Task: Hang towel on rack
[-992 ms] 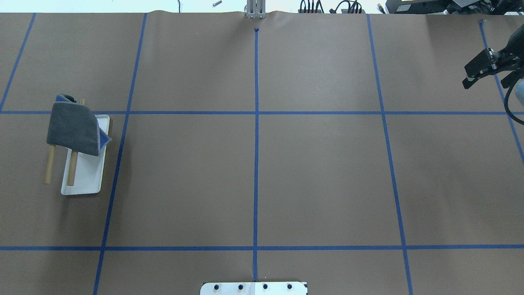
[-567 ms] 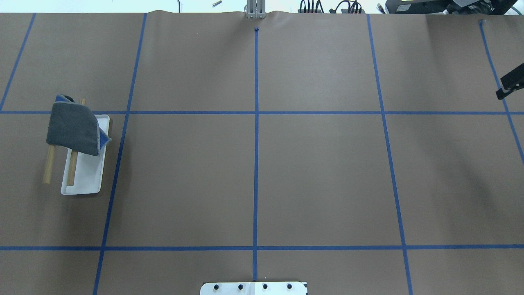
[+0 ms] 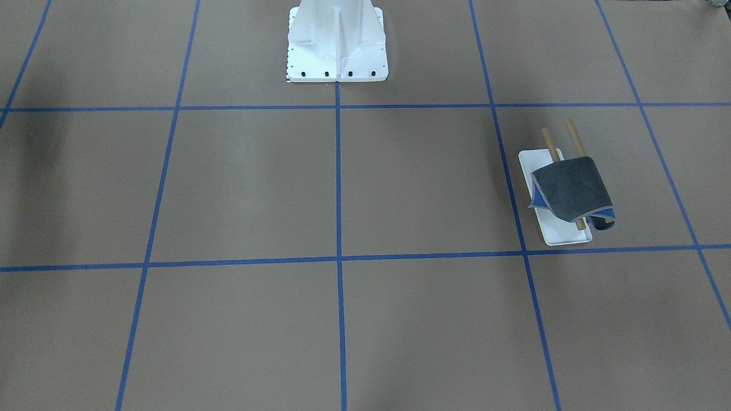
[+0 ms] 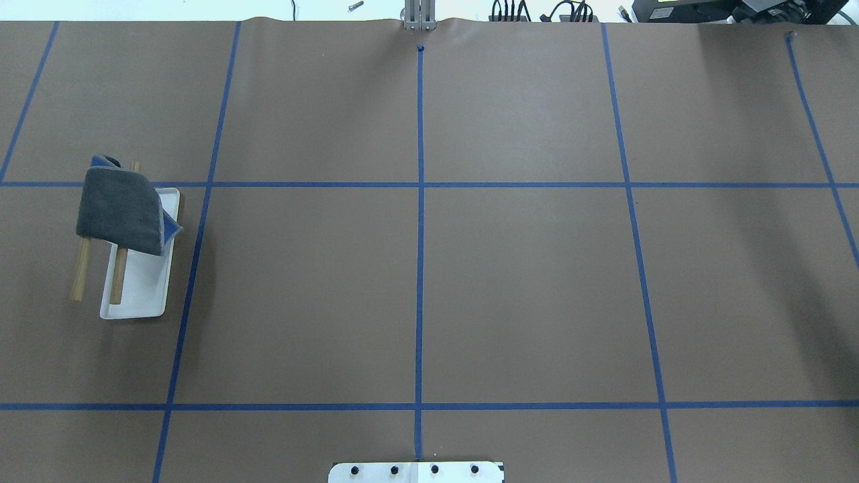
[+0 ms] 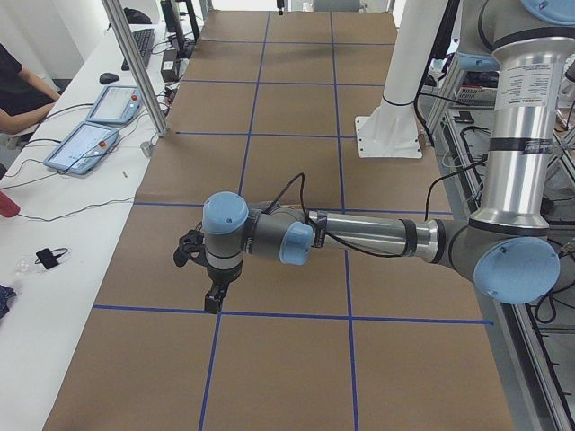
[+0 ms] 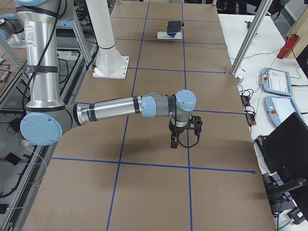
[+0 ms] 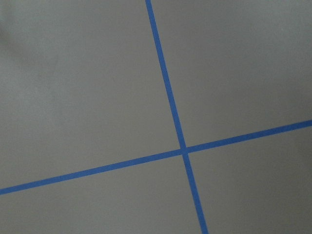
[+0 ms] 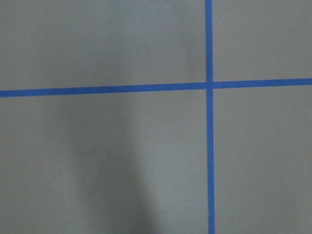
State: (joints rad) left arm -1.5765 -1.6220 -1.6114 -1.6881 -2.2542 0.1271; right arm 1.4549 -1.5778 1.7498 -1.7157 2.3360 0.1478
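Note:
The towel [image 4: 121,211] hangs dark grey face up over the two tan rods [image 4: 118,276] of the rack [image 4: 137,295] at the table's left side, with a blue corner showing. It also shows in the front-facing view [image 3: 571,188] and far off in the exterior right view [image 6: 174,26]. My left gripper [image 5: 213,301] shows only in the exterior left view, low over bare table; I cannot tell its state. My right gripper [image 6: 174,142] shows only in the exterior right view, pointing down over bare table; I cannot tell its state. Both wrist views show only brown paper and blue tape.
The white bolted pedestal [image 3: 337,40] stands at the robot's side of the table. Blue tape lines grid the brown paper. A side bench holds tablets [image 5: 90,144], with a metal post [image 5: 135,67] at the table's edge.
My right gripper, at the overhead view's right edge a second ago, has moved right and out of that view. The towel and rack have not moved.

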